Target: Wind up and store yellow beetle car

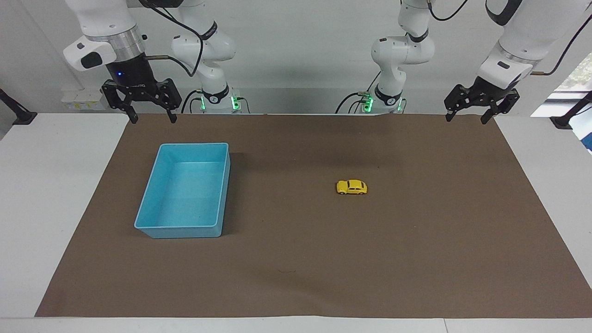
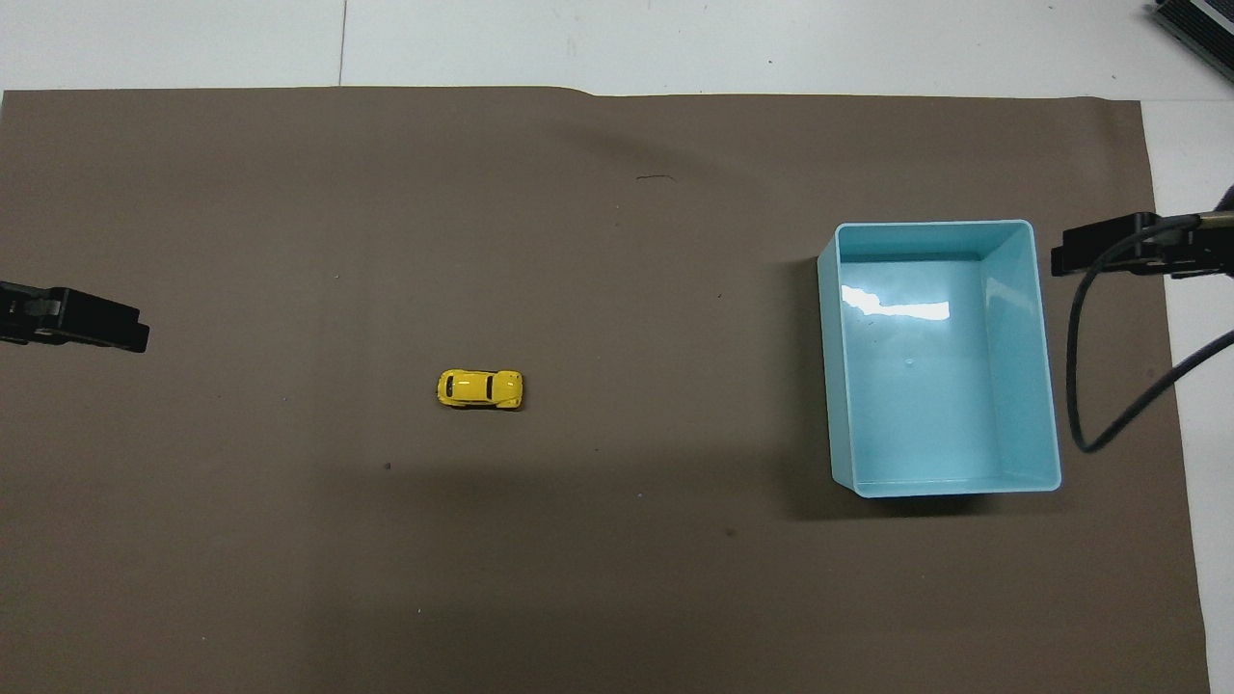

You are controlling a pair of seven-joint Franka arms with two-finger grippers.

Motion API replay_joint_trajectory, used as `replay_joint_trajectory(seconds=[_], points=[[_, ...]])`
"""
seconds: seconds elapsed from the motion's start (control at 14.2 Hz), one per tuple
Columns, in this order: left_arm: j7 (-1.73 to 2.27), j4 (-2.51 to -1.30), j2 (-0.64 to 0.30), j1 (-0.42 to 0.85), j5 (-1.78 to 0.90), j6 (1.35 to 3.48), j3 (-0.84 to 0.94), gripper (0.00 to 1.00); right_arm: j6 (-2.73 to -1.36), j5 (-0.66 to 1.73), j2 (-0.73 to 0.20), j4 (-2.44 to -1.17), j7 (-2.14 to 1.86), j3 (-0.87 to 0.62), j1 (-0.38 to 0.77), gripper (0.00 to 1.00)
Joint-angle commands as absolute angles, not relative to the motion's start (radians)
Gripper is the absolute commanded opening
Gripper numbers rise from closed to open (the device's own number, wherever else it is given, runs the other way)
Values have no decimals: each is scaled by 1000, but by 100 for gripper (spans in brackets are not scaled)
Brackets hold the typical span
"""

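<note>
Both end effectors raised, yellow beetle car (image 1: 352, 187) well apart

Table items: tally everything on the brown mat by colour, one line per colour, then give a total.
Yellow: 1, the toy car standing on its wheels on the mat.
Light blue: 1, the bin toward the right arm's end, nothing in it.
Total: 2.
The left gripper and right gripper hang open, holding nothing.

Overhead view: left gripper (image 2: 72, 318) and right gripper (image 2: 1142, 249) cut off by frame edges; only tips visible.
</note>
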State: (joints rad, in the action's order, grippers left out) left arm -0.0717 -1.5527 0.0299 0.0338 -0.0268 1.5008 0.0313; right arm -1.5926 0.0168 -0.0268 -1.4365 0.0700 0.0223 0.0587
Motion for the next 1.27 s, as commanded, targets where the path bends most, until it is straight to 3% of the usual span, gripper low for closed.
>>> replay_joint_trajectory(seconds=[0.0,0.42,0.77,1.19], points=[[-74,-1582,58,28,-12,1497,37,100,-1589,29,-11,-1450,87,15,46,100],[-74,-1557,41,29,1,1494,34,100,-1589,29,-11,-1450,87,15,46,100],[-74,-1401,-58,20,-3,1393,34,100,-1589,29,-11,-1450,87,15,46,100],[-86,-1408,-87,35,-6,1411,44,100,-1589,29,-11,-1450,87,15,46,100]])
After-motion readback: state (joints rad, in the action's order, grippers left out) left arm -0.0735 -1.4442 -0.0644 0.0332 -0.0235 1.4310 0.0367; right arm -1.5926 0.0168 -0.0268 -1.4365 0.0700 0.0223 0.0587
